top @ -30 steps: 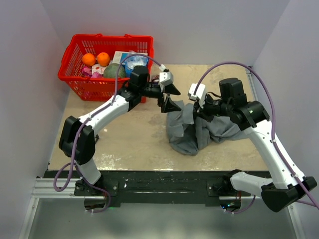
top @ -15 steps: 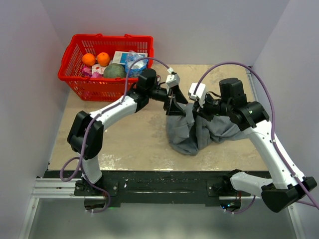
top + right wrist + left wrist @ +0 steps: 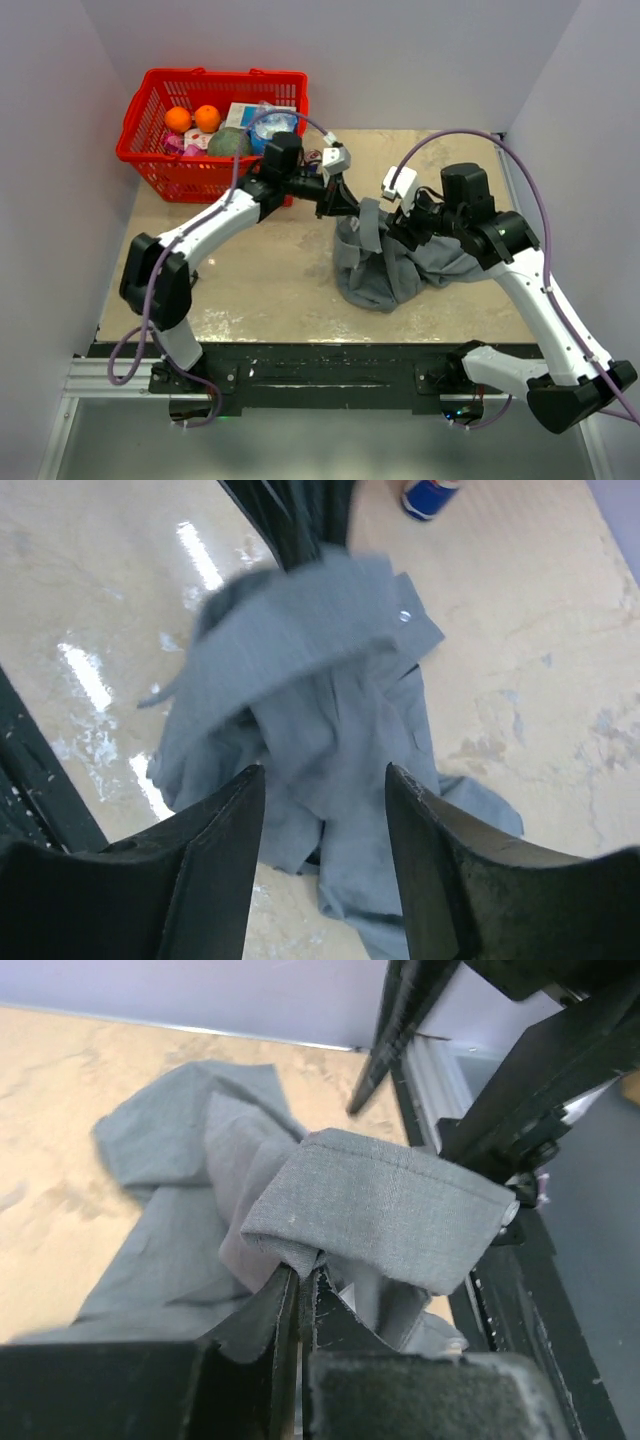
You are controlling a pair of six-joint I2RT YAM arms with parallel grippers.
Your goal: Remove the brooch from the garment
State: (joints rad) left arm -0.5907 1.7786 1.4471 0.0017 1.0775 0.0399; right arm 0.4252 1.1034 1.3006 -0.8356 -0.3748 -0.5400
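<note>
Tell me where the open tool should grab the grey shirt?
Best guess: the bunched cloth hanging just under the cuff that the left tool pinches up. The right tool is open right above the shirt, so it could come straight down with a finger on each side. That lifted bunch stands off the table; the flat parts give nothing to pinch.
</note>
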